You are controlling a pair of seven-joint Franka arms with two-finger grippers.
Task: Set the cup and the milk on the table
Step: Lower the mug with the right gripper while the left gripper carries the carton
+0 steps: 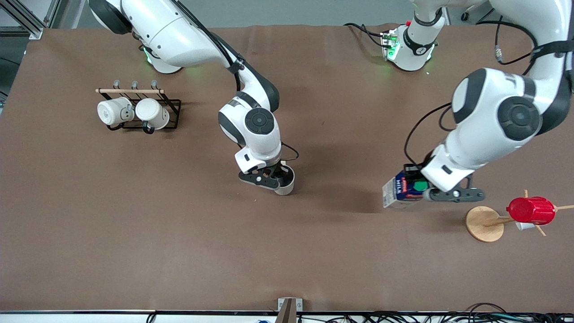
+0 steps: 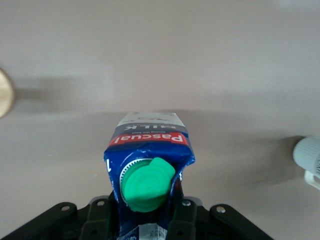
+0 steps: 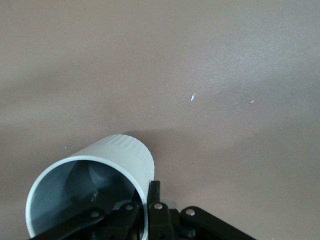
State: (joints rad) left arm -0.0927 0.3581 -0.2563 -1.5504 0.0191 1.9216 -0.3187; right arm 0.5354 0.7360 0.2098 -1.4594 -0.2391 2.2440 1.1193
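Note:
The cream-white cup (image 1: 287, 186) with a dark grey inside is at the middle of the brown table (image 1: 134, 233), low at its surface. My right gripper (image 1: 276, 178) is shut on its rim, with one finger inside and one outside. The right wrist view shows the cup (image 3: 120, 160) and this gripper (image 3: 147, 195). The blue and white milk (image 1: 397, 192) with a green cap is tilted, toward the left arm's end of the table. My left gripper (image 1: 423, 188) is shut on the carton's top. The left wrist view shows the milk (image 2: 150, 142) in this gripper (image 2: 147, 212).
A black wire rack (image 1: 172, 112) holds two white mugs (image 1: 134, 112) toward the right arm's end. A red plastic cup (image 1: 531, 210) hangs on a wooden stand with a round base (image 1: 482, 224) close beside my left gripper.

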